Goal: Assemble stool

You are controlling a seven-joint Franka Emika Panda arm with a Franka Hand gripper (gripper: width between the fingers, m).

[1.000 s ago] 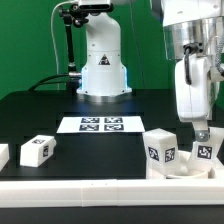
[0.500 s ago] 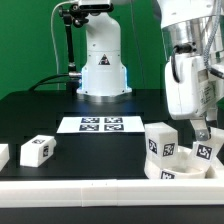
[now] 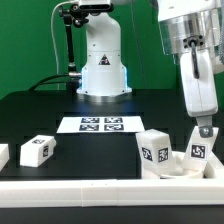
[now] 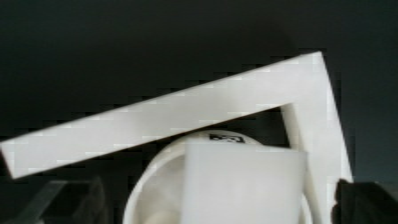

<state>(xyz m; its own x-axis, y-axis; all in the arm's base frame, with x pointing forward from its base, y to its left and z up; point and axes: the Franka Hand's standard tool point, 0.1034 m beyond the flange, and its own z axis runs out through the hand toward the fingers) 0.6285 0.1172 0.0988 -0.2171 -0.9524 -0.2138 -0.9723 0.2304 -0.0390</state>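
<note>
On table (image 3: 30,115), white tagged stool (image 3: 158,152)

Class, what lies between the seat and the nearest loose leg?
Nothing: the exterior view shows bare table between seat and leg; the marker board lies farther back.

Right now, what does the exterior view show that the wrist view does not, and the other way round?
Only the exterior view: the marker board, a loose leg at the exterior view's left and the gripper from outside. Only the wrist view: the corner where two white rails meet. Both: the seat and the tagged leg under the gripper; the wrist view shows this leg close, between the open jaws.
</note>
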